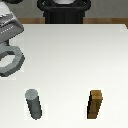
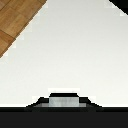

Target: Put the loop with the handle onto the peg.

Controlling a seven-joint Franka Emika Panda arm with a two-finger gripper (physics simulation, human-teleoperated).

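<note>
Clearly my hand [image 1: 11, 36] carries the loop with the handle [image 1: 10, 61] at the exterior view's left edge, fingers closed on it; misaligned descent could topple the peg [image 1: 34, 104].

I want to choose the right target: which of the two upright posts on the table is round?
The dark grey peg, at the exterior view's left, is the round cylinder. The brown wooden block, to the right, has square flat faces.

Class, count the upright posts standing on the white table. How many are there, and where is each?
2. The peg stands toward the exterior view's left; the brown wooden block toward its right. None seems hidden.
</note>
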